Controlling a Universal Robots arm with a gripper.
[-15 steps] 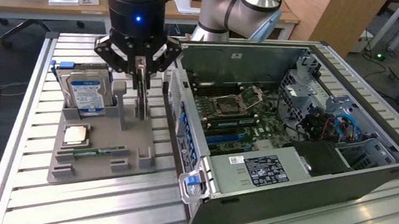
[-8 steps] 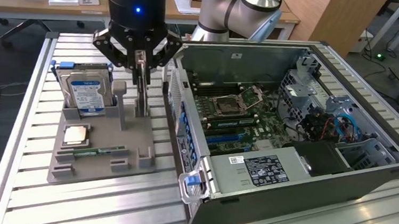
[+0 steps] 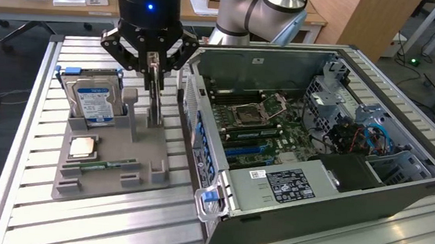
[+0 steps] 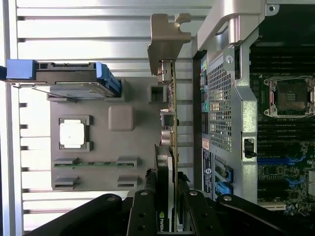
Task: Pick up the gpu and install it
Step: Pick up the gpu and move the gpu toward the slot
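The gpu (image 3: pixel 156 97) is a thin black card seen edge-on, standing upright over the right side of the grey holder (image 3: pixel 112 178). My gripper (image 3: pixel 154 64) comes down from above and is shut on its upper edge. In the wrist view the gpu (image 4: pixel 170 123) runs between my gripper's (image 4: pixel 167 201) black fingers (image 4: pixel 145 211), with its pale metal bracket (image 4: pixel 167 42) at the far end. Whether its lower edge still rests in the holder's slot is unclear. The open computer case (image 3: pixel 329 183) lies just to the exterior view's right of the card.
The holder (image 4: pixel 123 147) also carries a silver hard drive (image 3: pixel 95 103) with blue rails, a processor chip (image 3: pixel 83 145) and a green memory stick (image 3: pixel 113 164). Inside the case, the motherboard (image 3: pixel 264 125) shows blue slots (image 4: pixel 275 160). The case's perforated wall (image 4: pixel 219 113) stands close beside the card.
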